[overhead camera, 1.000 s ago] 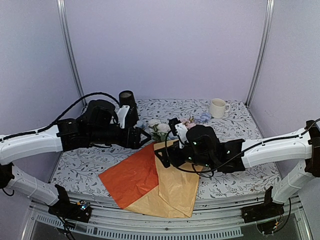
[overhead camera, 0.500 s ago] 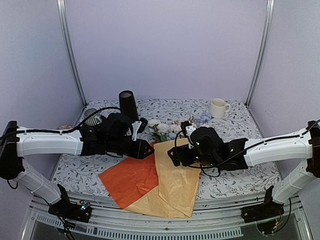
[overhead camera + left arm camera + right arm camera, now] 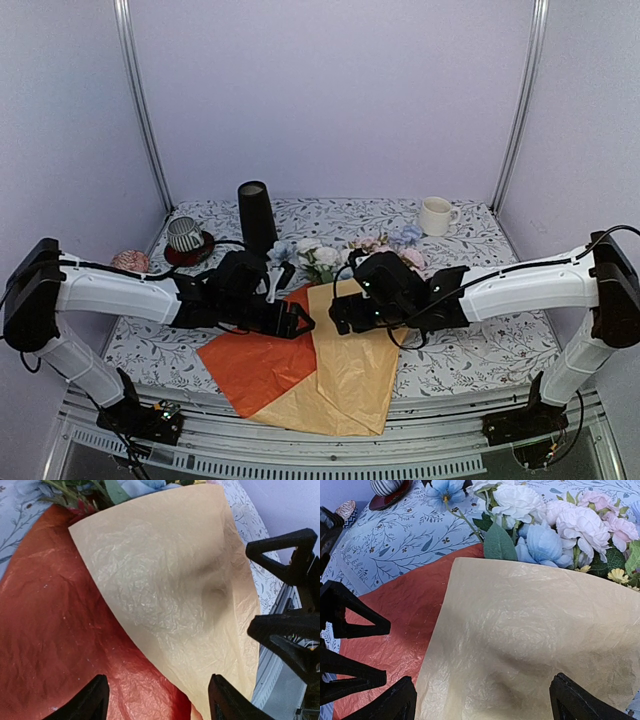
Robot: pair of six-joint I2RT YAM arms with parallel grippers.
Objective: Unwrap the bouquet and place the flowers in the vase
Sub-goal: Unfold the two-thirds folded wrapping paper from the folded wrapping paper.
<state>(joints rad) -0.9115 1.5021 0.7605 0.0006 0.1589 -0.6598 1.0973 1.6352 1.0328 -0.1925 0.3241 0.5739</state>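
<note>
The bouquet lies unwrapped on the table, a tan paper sheet (image 3: 352, 365) overlapping an orange sheet (image 3: 255, 358). The flowers (image 3: 322, 256) stick out from under the tan sheet's far edge: white, pink and pale blue heads (image 3: 555, 525) with green leaves. Their stems are hidden under the paper. The black vase (image 3: 256, 214) stands upright behind the left arm. My left gripper (image 3: 298, 322) (image 3: 157, 702) hovers open over the seam of the two sheets. My right gripper (image 3: 338, 316) (image 3: 487, 702) faces it, open over the tan sheet. Neither holds anything.
A white mug (image 3: 434, 215) stands at the back right. A striped cup on a red saucer (image 3: 185, 236) and a small pink object (image 3: 130, 260) sit at the back left. The paper's near corner hangs over the table's front edge (image 3: 330, 425).
The left arm has dropped and swung right, uncovering the vase and the striped cup. The right gripper has also come down. The two grippers now face each other over the paper.
</note>
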